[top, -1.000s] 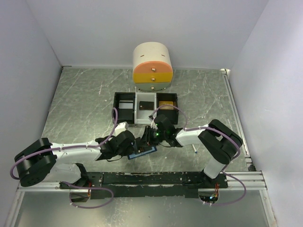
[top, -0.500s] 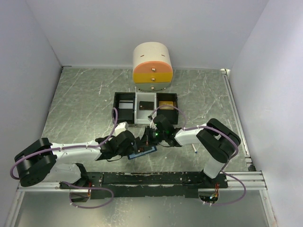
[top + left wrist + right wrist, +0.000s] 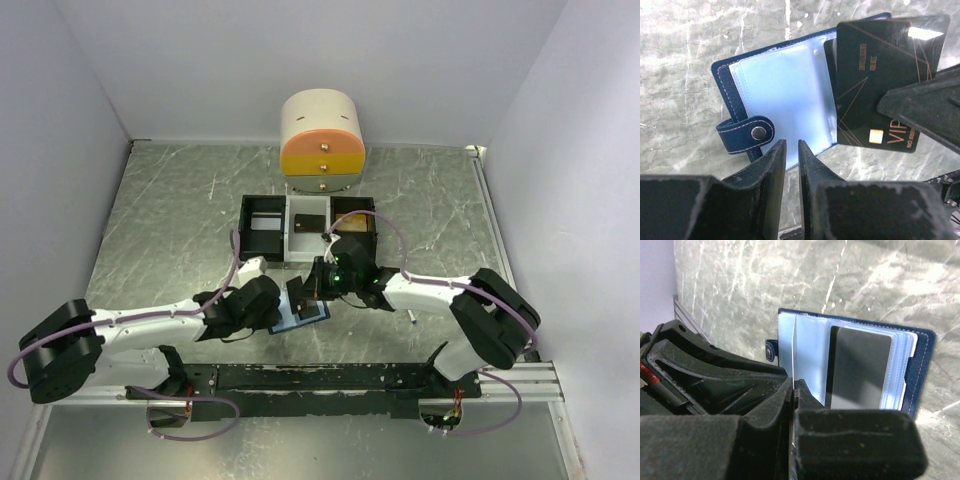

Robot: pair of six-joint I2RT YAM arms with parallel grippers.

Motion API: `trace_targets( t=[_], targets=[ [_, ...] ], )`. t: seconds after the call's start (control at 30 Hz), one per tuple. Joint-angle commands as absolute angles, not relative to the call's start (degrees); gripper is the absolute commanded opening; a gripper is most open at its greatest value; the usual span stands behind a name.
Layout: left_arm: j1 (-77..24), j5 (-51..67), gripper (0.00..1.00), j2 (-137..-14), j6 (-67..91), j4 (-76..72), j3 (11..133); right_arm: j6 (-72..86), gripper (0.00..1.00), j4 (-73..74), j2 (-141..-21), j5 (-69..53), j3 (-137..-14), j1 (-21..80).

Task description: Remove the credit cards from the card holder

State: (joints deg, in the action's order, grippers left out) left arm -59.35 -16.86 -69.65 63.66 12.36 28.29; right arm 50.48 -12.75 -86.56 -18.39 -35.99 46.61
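Observation:
The card holder (image 3: pixel 777 92) lies open on the table, dark blue outside with pale blue sleeves and a snap tab; it also shows in the top view (image 3: pixel 303 320). My right gripper (image 3: pixel 793 385) is shut on one of the credit cards (image 3: pixel 875 85), black with copper lines, held out of the sleeves above the holder's right half. That card shows edge-on (image 3: pixel 792 347) in the right wrist view. Another dark card (image 3: pixel 860 367) sits in a sleeve. My left gripper (image 3: pixel 791 147) stands at the holder's near edge, its jaws a narrow slit apart with nothing between them.
A black-and-white three-compartment tray (image 3: pixel 268 232) stands behind the grippers. Further back is a round cream and orange drawer box (image 3: pixel 322 145). A thin white syringe (image 3: pixel 410 318) lies right of the holder. Side walls close in the table.
My right gripper has shut on a card and drawn it out of the card holder, its arm swinging out to the right. The left arm has shifted a little.

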Motion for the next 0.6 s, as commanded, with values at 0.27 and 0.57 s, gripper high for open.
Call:
trace_targets(
  t=[0.27,0.57],
  targets=[
    [-59.6,-18.7,0.34,-61.7,62.2,15.9,27.9,48.9,0.0,-11.6,-88.6,-17.9,-38.2,47.3],
    [-59.5,-15.4,0.57,-57.4,55.0,19.5,30.8,46.5,0.0,-7.8,-83.4,-14.5,-39.5,47.7]
  ],
)
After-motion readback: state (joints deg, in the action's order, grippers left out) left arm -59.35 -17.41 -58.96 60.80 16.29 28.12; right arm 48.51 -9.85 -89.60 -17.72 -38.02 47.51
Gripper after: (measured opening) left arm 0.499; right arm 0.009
